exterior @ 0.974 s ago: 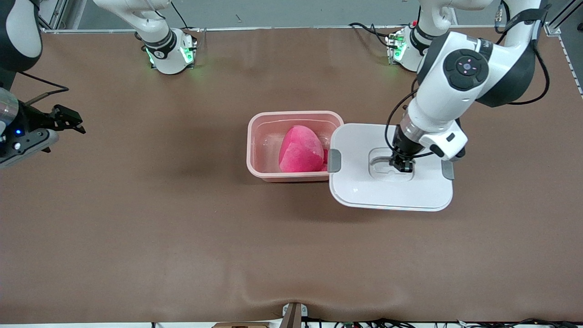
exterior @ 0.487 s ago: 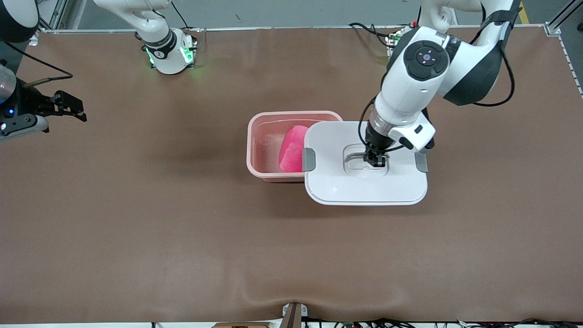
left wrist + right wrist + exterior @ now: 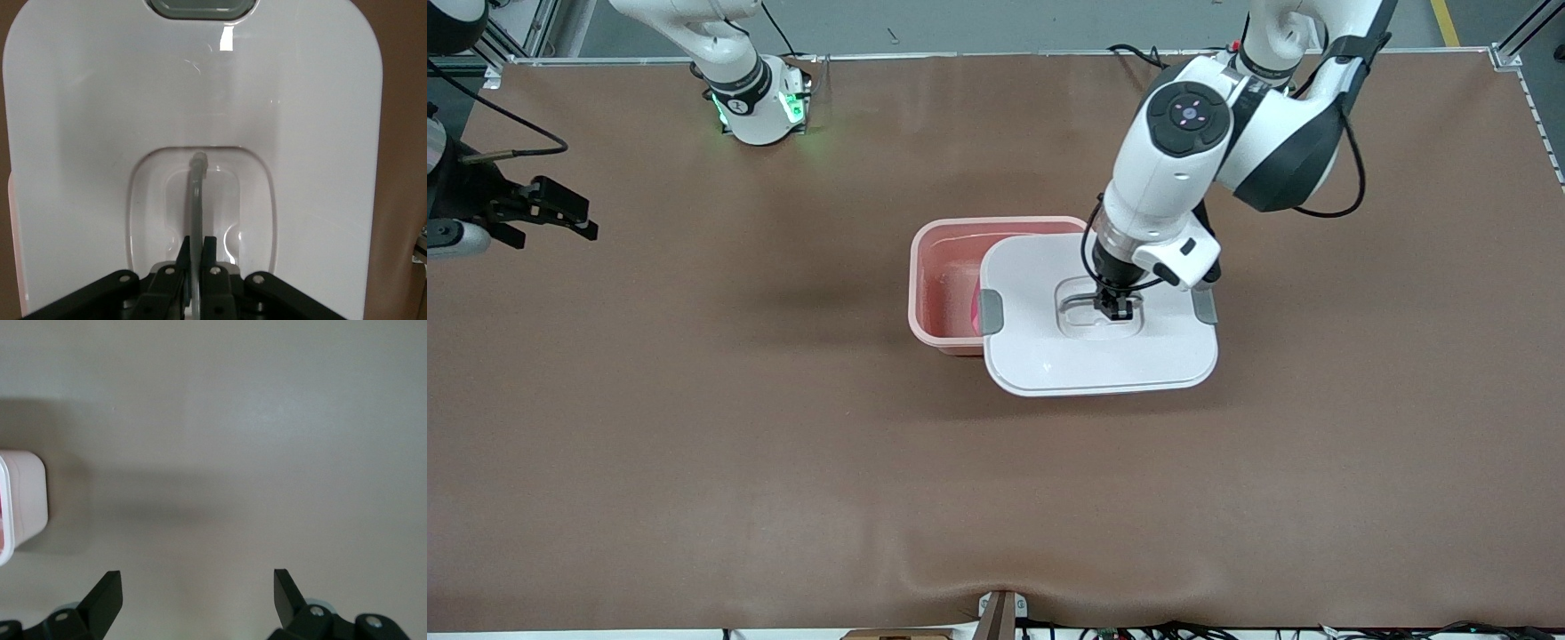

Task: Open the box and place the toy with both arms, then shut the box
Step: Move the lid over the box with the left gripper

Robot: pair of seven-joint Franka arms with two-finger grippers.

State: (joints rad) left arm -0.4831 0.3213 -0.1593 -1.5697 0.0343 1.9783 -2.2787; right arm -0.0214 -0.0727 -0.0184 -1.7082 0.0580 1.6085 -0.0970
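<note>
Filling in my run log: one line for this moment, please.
left gripper: shut on lid handle, over box | right gripper: open, waiting | toy: in box

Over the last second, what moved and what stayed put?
The left gripper, shut on the handle, carried the lid from beside the box toward the right arm's end, so it now covers most of the opening and hides nearly all of the toy. The right gripper drew slightly back at the table's edge, open. The box stayed put.
</note>
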